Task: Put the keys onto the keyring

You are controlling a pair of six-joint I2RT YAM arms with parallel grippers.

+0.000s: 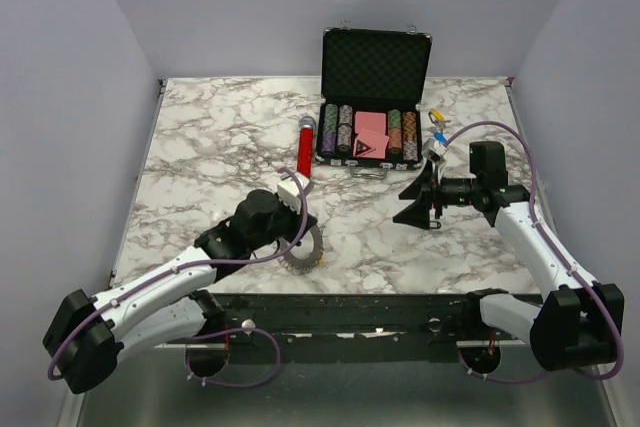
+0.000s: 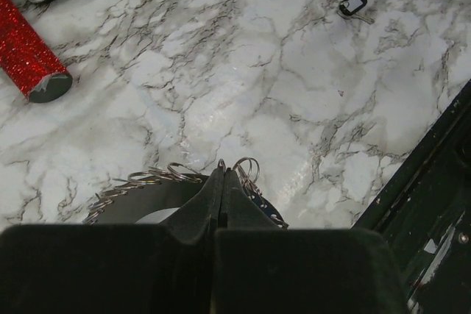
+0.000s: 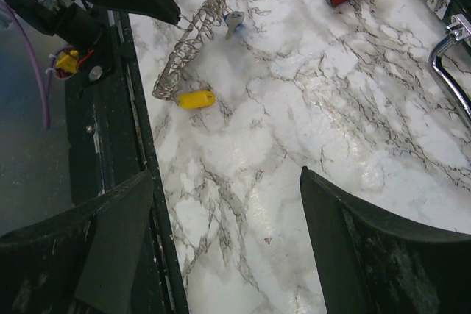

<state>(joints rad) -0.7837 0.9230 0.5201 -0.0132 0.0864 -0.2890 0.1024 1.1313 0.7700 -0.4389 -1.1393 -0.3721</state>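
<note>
The keyring [image 2: 143,179] is a large thin ring with many small silver split rings, standing on edge near the table's front edge. My left gripper [image 2: 223,174] is shut on its rim, with small split rings beside the fingers. From the right wrist view the keyring [image 3: 188,48] shows edge-on, with a yellow tag [image 3: 196,99] and a blue tag [image 3: 234,20]. In the top view the keyring [image 1: 304,249] sits under the left gripper [image 1: 297,235]. One key with a dark oblong tag [image 2: 353,3] lies alone on the marble. My right gripper [image 1: 418,204] hovers open over bare marble, its jaws [image 3: 228,182] holding nothing.
An open black case of poker chips [image 1: 375,97] stands at the back centre, its metal handle [image 3: 450,56] facing forward. A red glittery cylinder [image 1: 306,141] lies left of the case. A small yellow and blue cluster [image 1: 437,119] lies right of the case. The marble table [image 1: 200,167] ends at a black front rail.
</note>
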